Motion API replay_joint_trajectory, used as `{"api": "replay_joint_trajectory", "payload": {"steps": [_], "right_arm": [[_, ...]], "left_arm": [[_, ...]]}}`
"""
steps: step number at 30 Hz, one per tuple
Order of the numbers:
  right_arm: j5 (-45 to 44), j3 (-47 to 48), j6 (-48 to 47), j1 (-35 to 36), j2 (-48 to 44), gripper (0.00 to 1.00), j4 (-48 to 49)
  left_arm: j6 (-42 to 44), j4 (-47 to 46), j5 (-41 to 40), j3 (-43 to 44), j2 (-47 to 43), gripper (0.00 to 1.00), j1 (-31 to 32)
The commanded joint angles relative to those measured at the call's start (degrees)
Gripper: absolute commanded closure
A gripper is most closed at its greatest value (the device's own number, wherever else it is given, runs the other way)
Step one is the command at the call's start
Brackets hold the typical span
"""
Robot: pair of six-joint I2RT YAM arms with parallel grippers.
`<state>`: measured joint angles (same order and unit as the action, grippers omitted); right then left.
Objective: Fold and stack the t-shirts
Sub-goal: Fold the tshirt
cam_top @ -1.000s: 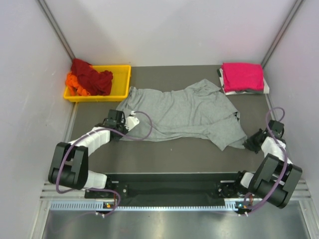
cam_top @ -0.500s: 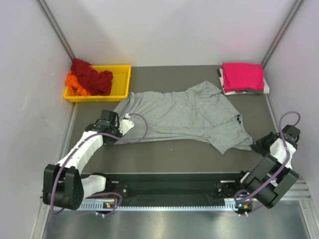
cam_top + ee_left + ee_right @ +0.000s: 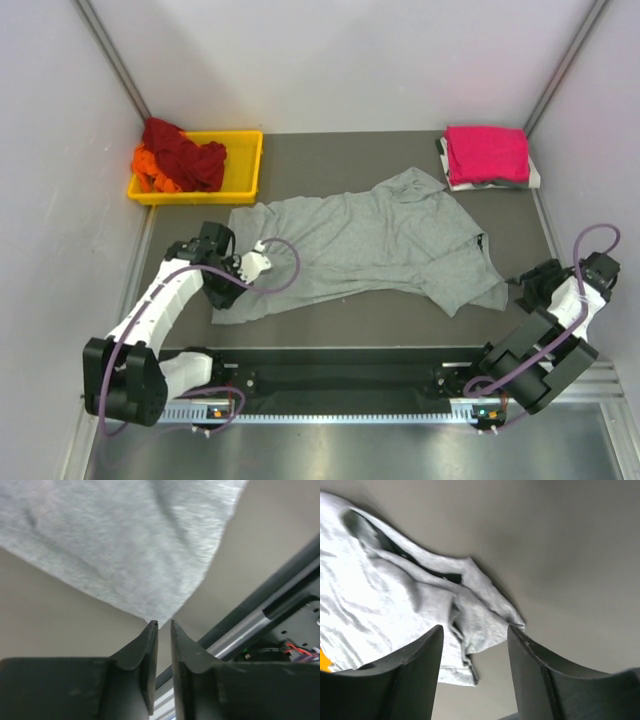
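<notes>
Left gripper (image 3: 161, 624) is opening just above a corner of the grey tee (image 3: 125, 540), cloth fanning out ahead of it, likely after tugging it flat on the tabletop (image 3: 50, 605). Right gripper (image 3: 475, 628) sits spread, the tee's bunched edge just ahead, unheld.

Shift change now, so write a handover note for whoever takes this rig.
Left gripper: opening just above a left corner of the grey shirt.
Right gripper: open, beside its sleeve, not gripping.
Grey shirt lies spread, unfolded, mid-table. Pink shirt folded at back right. Red shirt and orange shirt bunched in the yellow tray.
Done: pink one. Left: fold grey, red, orange; stack all.
</notes>
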<state>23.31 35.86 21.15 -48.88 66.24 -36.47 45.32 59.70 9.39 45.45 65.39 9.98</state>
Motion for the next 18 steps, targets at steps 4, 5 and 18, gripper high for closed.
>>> {"api": "replay_joint_trajectory", "payload": {"steps": [4, 5, 18], "right_arm": [[-5.01, 8.34, -1.02, 9.21, -6.46, 0.45, 0.43], [-10.77, 8.96, -1.54, 12.55, -7.95, 0.45, -0.18], [-12.68, 2.29, 7.59, 52.13, -3.49, 0.46, 1.65]], "left_arm": [[-9.35, -9.86, -5.08, 10.25, 2.81, 0.73, -1.98], [-10.16, -11.52, -3.86, 12.79, 3.43, 0.73, -1.98], [-8.94, -29.71, 2.65, 9.04, 16.09, 0.73, 1.98]]}}
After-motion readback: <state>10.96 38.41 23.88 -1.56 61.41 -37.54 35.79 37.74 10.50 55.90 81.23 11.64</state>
